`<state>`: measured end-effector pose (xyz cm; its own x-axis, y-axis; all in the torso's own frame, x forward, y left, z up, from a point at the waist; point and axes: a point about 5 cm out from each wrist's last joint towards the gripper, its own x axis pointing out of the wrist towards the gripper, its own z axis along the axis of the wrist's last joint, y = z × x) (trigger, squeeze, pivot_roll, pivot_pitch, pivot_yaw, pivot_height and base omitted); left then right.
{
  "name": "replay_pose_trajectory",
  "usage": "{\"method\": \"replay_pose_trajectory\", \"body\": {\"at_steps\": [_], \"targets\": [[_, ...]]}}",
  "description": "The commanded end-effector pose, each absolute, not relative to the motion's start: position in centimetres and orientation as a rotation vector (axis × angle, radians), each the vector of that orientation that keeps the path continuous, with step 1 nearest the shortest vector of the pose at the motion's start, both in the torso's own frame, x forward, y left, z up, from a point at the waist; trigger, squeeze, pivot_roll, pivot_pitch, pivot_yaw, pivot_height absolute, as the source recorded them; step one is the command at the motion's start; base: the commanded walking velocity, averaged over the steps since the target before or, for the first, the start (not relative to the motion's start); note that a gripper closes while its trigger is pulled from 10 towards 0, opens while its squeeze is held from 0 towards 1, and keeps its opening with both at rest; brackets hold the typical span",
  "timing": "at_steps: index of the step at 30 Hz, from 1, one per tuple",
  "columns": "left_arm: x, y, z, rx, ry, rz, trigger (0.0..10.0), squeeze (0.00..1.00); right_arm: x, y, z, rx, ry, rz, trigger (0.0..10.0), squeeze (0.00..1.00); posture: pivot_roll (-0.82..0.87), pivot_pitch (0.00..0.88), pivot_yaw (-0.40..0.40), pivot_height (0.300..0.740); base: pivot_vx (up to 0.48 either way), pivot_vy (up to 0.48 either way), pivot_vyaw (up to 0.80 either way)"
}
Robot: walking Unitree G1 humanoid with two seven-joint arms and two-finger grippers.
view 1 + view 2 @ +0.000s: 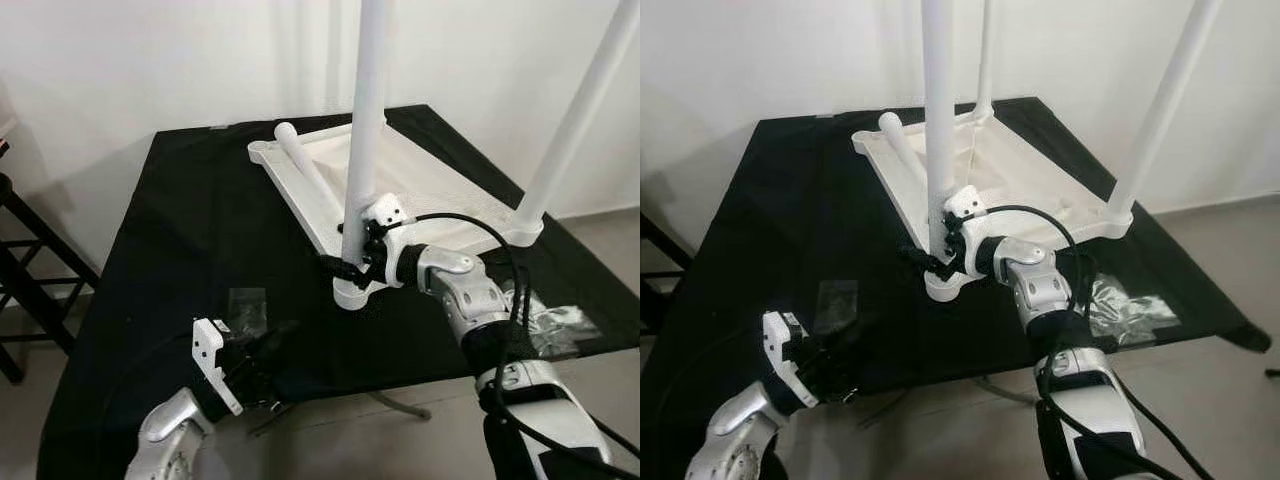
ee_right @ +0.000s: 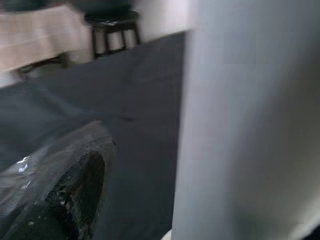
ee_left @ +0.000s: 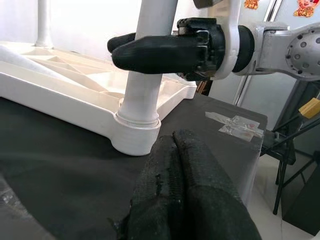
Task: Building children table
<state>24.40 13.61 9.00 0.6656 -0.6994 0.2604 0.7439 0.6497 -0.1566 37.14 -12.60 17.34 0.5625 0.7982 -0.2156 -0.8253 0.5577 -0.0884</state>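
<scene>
— On the black table (image 1: pixel 150 230), what is the biggest thing?
— A white tabletop (image 1: pixel 420 185). It lies upside down, flat on the black cloth.
— Where is the right gripper (image 1: pixel 352 262)?
— At the near corner of the tabletop. Its two black fingers are open around a white leg (image 1: pixel 362 150), low down, just above the corner socket (image 1: pixel 352 292).
— Is that leg standing up?
— Yes, it stands straight up in the socket.
— Are there more legs?
— Another upright leg (image 1: pixel 575 120) stands at the corner past the right gripper's arm, on the robot's right. A third leg stands at the far corner, behind the first one. A loose leg (image 1: pixel 305 165) lies flat on the tabletop, beyond the gripper.
— And the left gripper (image 3: pixel 175 165)?
— It is low by the near table edge, close to the first leg but not touching it. Its two black fingers are pressed together with nothing between them.
— Anything small?
— A clear plastic bag (image 1: pixel 247 305) lies on the cloth just beyond the left gripper. A bigger crinkly clear bag (image 1: pixel 550 325) lies beside the right arm
</scene>
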Motion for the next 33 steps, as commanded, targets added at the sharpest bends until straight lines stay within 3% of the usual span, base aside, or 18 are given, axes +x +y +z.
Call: {"method": "replay_pose_trajectory", "body": {"at_steps": [1, 6, 7, 8, 9, 21, 27, 28, 30, 31, 33], "targets": [[24.4, 13.6, 8.8, -0.254, -0.173, -0.823, 10.0, 0.00, 37.0, -11.9, 17.2, -0.189, 0.159, 1.030, 10.0, 0.00, 0.02, 0.000, 0.011, 0.740, 0.000, 0.000, 0.00], [24.5, 13.5, 8.9, -0.251, -0.176, -0.822, 10.0, 0.00, 37.6, -12.6, 17.0, -0.199, 0.199, 1.044, 10.0, 0.00, 0.03, 0.000, 0.001, 0.740, 0.000, 0.000, 0.00], [24.5, 13.5, 8.9, -0.249, -0.178, -0.821, 10.0, 0.00, 37.9, -12.8, 17.2, -0.191, 0.204, 1.038, 8.0, 0.00, 0.03, 0.000, -0.001, 0.740, 0.000, 0.000, 0.00], [24.5, 13.5, 8.9, -0.249, -0.178, -0.821, 10.0, 0.00, 37.9, -12.8, 17.2, -0.191, 0.204, 1.038, 8.0, 0.00, 0.03, 0.000, -0.001, 0.740, 0.000, 0.000, 0.00], [24.5, 13.4, 8.9, -0.249, -0.180, -0.820, 10.0, 0.00, 38.1, -12.9, 17.5, -0.180, 0.209, 1.036, 0.4, 0.00, 0.03, 0.000, -0.001, 0.740, 0.000, 0.000, 0.00], [24.3, 13.5, 8.9, -0.253, -0.180, -0.820, 10.0, 0.00, 37.5, -14.3, 16.5, -0.125, 0.168, 1.003, 0.0, 0.00, 0.02, 0.000, 0.003, 0.740, 0.000, 0.000, 0.00], [24.1, 13.7, 9.0, -0.253, -0.182, -0.817, 10.0, 0.00, 36.8, -13.0, 13.6, -0.068, 0.170, 0.708, 0.0, 0.00, 0.01, 0.000, 0.004, 0.740, 0.000, 0.000, 0.00], [24.1, 13.8, 9.0, -0.255, -0.181, -0.817, 10.0, 0.00, 35.5, -12.1, 11.4, -0.025, 0.220, 0.524, 0.0, 0.00, 0.01, 0.000, 0.013, 0.740, 0.000, 0.000, 0.00], [24.1, 13.8, 9.0, -0.255, -0.181, -0.817, 10.0, 0.00, 35.5, -12.1, 11.4, -0.025, 0.220, 0.524, 0.0, 0.00, 0.01, 0.000, 0.013, 0.740, 0.000, 0.000, 0.00], [24.2, 13.9, 9.0, -0.253, -0.178, -0.819, 10.0, 0.00, 33.7, -10.8, 9.7, 0.003, 0.262, 0.421, 0.0, 0.00, 0.01, 0.000, 0.019, 0.740, 0.000, 0.000, 0.00], [24.3, 13.9, 9.0, -0.254, -0.174, -0.823, 10.0, 0.00, 33.1, -10.2, 9.3, -0.017, 0.275, 0.369, 0.0, 0.00, -0.01, 0.000, 0.026, 0.740, 0.000, 0.000, 0.00]]}}
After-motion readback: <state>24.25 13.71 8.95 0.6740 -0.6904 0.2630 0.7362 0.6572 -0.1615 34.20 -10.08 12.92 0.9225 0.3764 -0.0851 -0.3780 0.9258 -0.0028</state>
